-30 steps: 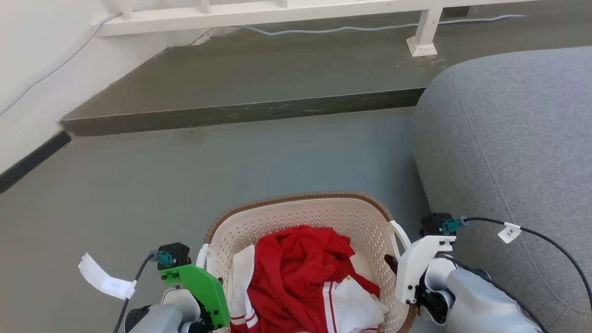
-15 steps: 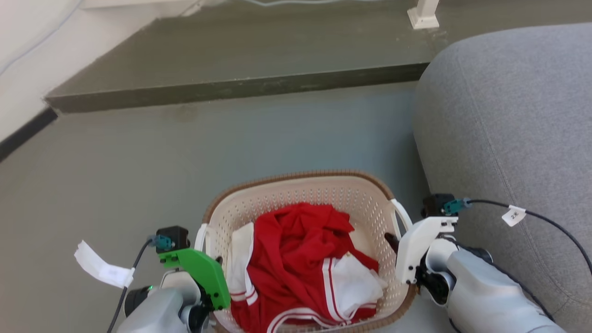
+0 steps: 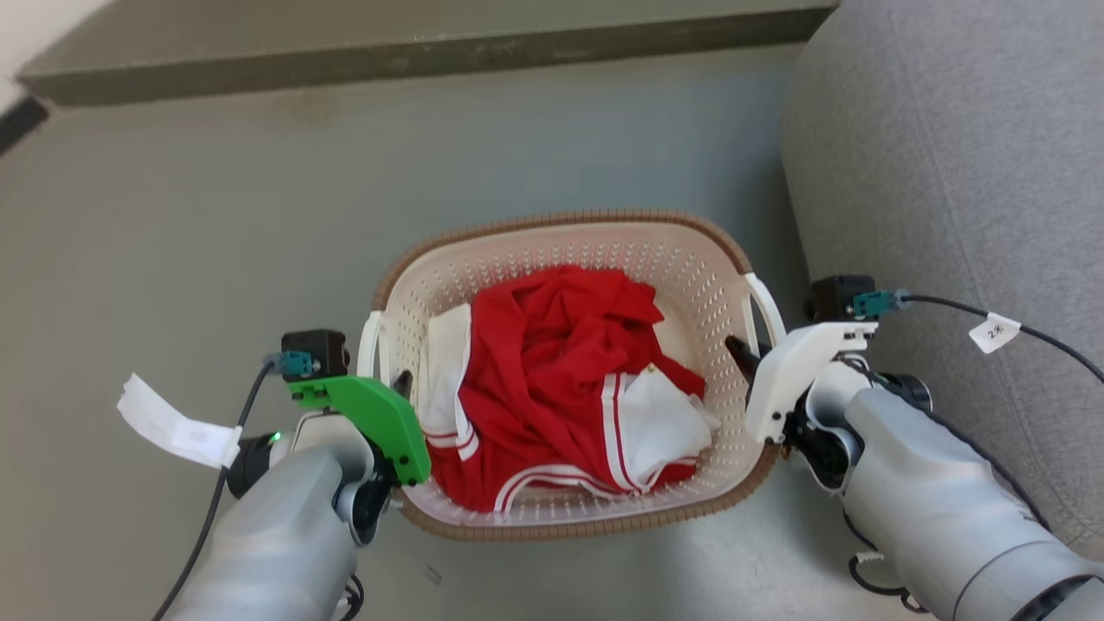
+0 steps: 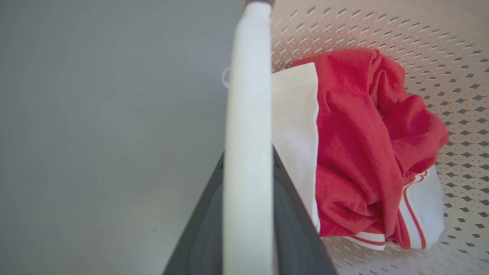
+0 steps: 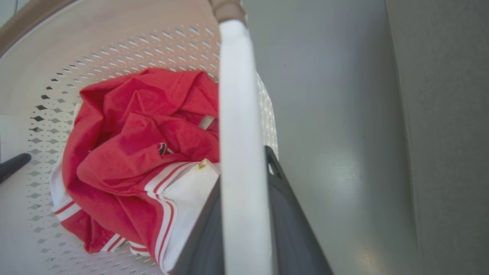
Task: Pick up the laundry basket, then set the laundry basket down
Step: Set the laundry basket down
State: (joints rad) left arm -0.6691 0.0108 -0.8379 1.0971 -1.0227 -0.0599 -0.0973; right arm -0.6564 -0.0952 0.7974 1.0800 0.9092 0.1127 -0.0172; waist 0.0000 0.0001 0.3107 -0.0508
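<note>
The laundry basket, cream and perforated with a brown woven-look rim, sits between my two arms and holds a crumpled red and white garment. My left gripper is shut on the basket's white left handle. In the left wrist view, that handle runs between the dark fingers. My right gripper is shut on the white right handle. That handle crosses the right wrist view, also between dark fingers. Whether the basket's base touches the floor I cannot tell.
A grey sofa stands close against the basket's right side. A raised dark step crosses the far edge of the grey floor, which is open to the left and ahead of the basket. Tagged cables trail from both wrists.
The head camera has tilted downward, so the step, sofa and basket all sit higher in the picture and the whole basket shows. Both grippers hold the handles as before.
</note>
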